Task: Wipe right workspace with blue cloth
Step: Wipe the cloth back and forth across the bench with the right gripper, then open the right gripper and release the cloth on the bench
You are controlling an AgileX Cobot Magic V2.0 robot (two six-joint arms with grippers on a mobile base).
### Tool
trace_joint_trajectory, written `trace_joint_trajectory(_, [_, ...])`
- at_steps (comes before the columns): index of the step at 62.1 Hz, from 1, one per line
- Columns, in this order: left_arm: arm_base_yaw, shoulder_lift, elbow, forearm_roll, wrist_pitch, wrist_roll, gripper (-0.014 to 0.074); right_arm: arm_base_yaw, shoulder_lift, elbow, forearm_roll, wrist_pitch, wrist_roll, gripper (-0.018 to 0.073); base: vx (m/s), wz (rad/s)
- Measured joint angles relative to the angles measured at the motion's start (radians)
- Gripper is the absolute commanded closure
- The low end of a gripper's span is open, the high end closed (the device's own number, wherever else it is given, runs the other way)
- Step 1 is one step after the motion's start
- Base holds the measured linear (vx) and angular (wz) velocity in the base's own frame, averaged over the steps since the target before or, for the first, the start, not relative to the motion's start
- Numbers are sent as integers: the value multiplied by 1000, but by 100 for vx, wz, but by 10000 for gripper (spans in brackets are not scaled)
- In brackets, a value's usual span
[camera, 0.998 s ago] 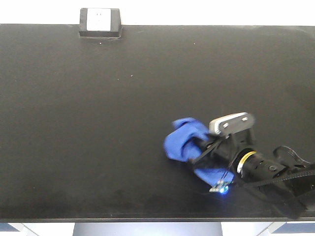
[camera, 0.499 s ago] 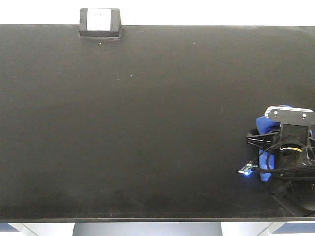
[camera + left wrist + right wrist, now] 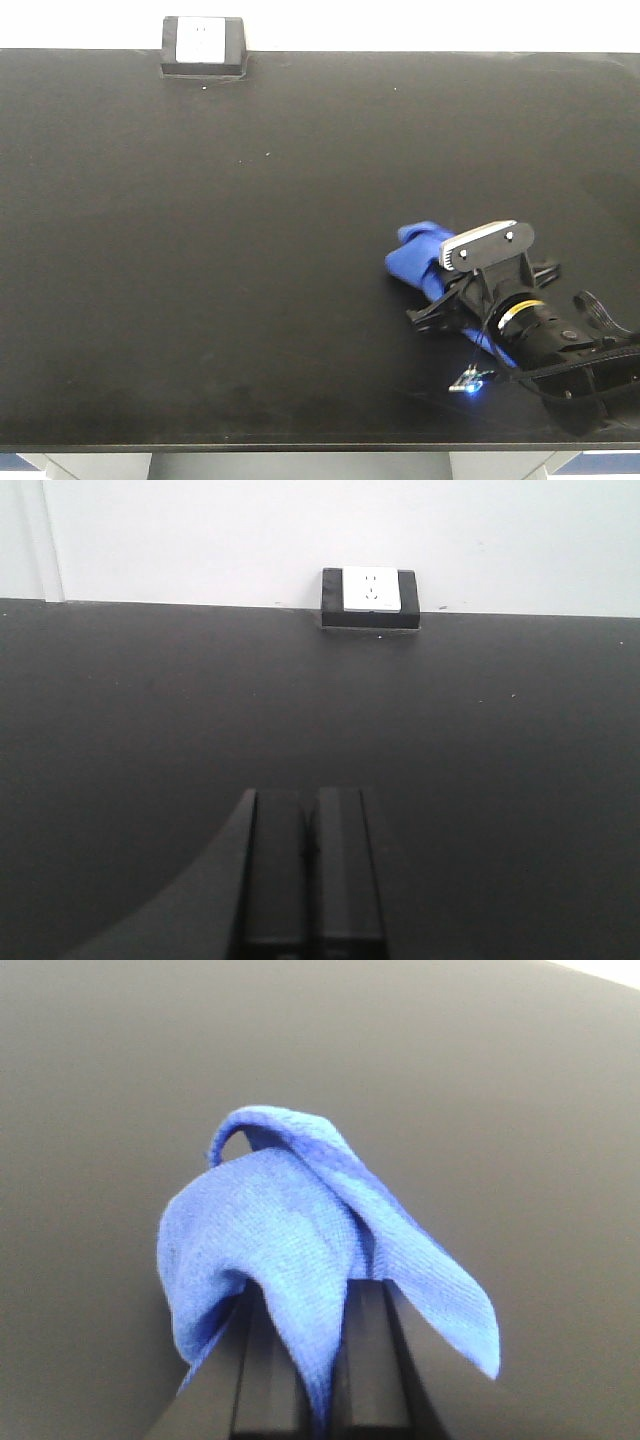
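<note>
The blue cloth (image 3: 420, 258) hangs crumpled over the right workspace, a wide matte black benchtop (image 3: 250, 250), at its front right. My right gripper (image 3: 440, 290) is shut on the blue cloth and holds it above the benchtop. In the right wrist view the cloth (image 3: 300, 1240) drapes over both fingers (image 3: 272, 1360), with a fold pinched between them. My left gripper (image 3: 310, 805) is shut and empty, low over the bench (image 3: 520, 780), pointing at the outlet box (image 3: 370, 598).
A small black outlet box with a white face (image 3: 204, 45) stands at the bench's far left edge against the white wall. The bench's front edge (image 3: 300, 447) runs just below my right arm. A small blue light (image 3: 470, 384) glows by the wrist.
My right gripper swept the cloth from the front centre out to the far right edge, then back left toward the centre. The left gripper view gives no earlier frame.
</note>
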Motion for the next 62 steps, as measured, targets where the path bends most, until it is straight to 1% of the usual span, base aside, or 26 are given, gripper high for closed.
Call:
trace_joint_trajectory(6, [0,0,0,0,0,0,602,0,0,0,-25,49,97,517,0,0])
trace_joint_trajectory(13, [0,0,0,0,0,0,602,0,0,0,-31,95,132,449,0,0])
trace_joint_trajectory(22, [0,0,0,0,0,0,602,0,0,0,-32,136,143,291,0,0])
trace_joint_trajectory(32, [0,0,0,0,0,0,602,0,-1,0,-20,135,175,72,0,0])
trace_joint_trajectory(37, [0,0,0,0,0,0,602,0,-14,0,-18,137,191,-14,0,0])
trace_joint_trajectory(42, [0,0,0,0,0,0,602,0,-53,0,-15,147,201,-66,0,0])
trace_joint_trajectory(50, [0,0,0,0,0,0,602,0,-163,0,-14,189,200,-74,0,0])
trace_joint_trajectory(57, [0,0,0,0,0,0,602,0,-298,0,-13,275,197,-51,0,0])
trace_joint_trajectory(62, [0,0,0,0,0,0,602,0,-398,0,-13,351,166,-27,0,0])
